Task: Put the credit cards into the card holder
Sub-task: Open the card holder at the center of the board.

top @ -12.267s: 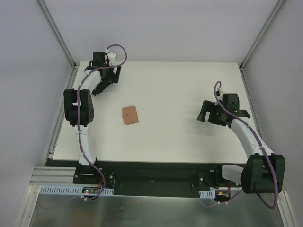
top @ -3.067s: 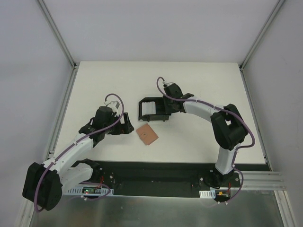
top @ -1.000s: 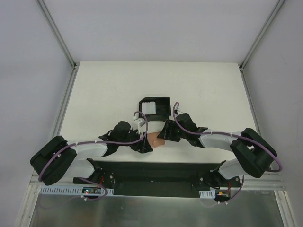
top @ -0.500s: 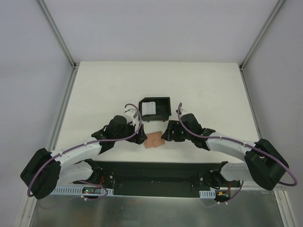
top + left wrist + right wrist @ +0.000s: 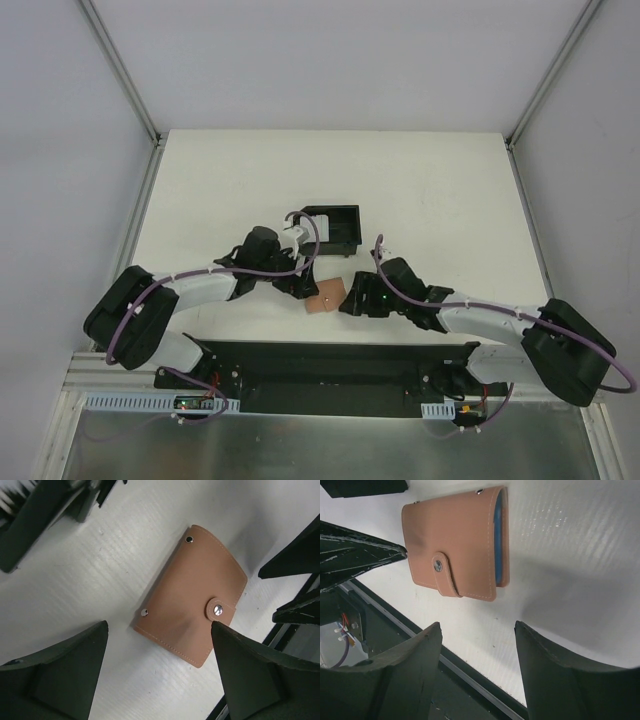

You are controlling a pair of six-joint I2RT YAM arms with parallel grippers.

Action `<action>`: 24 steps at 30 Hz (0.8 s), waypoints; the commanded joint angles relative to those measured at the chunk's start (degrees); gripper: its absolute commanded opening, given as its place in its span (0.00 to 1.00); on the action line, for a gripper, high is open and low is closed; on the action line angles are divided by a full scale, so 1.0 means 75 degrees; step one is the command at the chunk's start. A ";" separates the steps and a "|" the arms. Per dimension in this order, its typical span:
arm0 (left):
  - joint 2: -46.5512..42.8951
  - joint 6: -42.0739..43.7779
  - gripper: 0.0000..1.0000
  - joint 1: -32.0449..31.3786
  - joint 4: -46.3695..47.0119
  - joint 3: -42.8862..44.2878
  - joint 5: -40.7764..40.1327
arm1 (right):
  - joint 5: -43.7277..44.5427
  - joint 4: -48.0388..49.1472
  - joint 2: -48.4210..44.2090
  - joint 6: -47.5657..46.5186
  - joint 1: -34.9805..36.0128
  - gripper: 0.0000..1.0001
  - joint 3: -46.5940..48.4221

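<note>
Two tools poised low around one small wallet, both released, fingers parted and grasping nothing. At the wallet's left side the left tool (image 5: 159, 626), its dark blunt fingertips framing the card holder (image 5: 195, 607) in the left wrist view, apparently clear of the leather. Just beside the holder on the opposite side, the right tool (image 5: 477, 627), likewise apart from it. Card holder lying flat and closed on the white bench (image 5: 430, 190), close to the near edge, between the two tools. Tan-brown leather, smooth and matte, with rounded corners, pale stitching along the edges and a short tab fastened by a round metal snap (image 5: 218, 610). Thin light-blue edge of a credit card (image 5: 498, 540) peeking from the open side in the right wrist view; number inside impossible to tell. Black box (image 5: 338, 225) just behind, partly hidden by the left arm, a white, card-like stack showing in its left part. Step in hand, by judgement: closing in to open the holder. Next move probably calling for one tool pinning the light leather flat on the smooth bench, the other prising the tab off its snap, gently.
</note>
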 commanded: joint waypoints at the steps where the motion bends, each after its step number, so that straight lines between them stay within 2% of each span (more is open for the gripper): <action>1: 0.0391 0.0256 0.82 0.0027 0.0477 0.0234 0.0935 | 0.0014 0.0856 0.0307 0.0568 0.0168 0.62 -0.0105; 5: 0.0614 0.0092 0.81 0.0027 0.0864 0.0081 0.1111 | -0.0080 0.1291 0.0823 0.0709 0.0168 0.61 -0.0024; 15: 0.0533 -0.0248 0.73 0.0016 0.1357 -0.0457 0.2236 | -0.0220 0.1221 0.1363 0.0194 -0.0206 0.60 0.0329; 24: 0.0356 -0.0869 0.54 0.0016 0.1860 -0.0857 0.2155 | -0.0642 0.1303 0.1620 0.0065 -0.0359 0.54 0.0469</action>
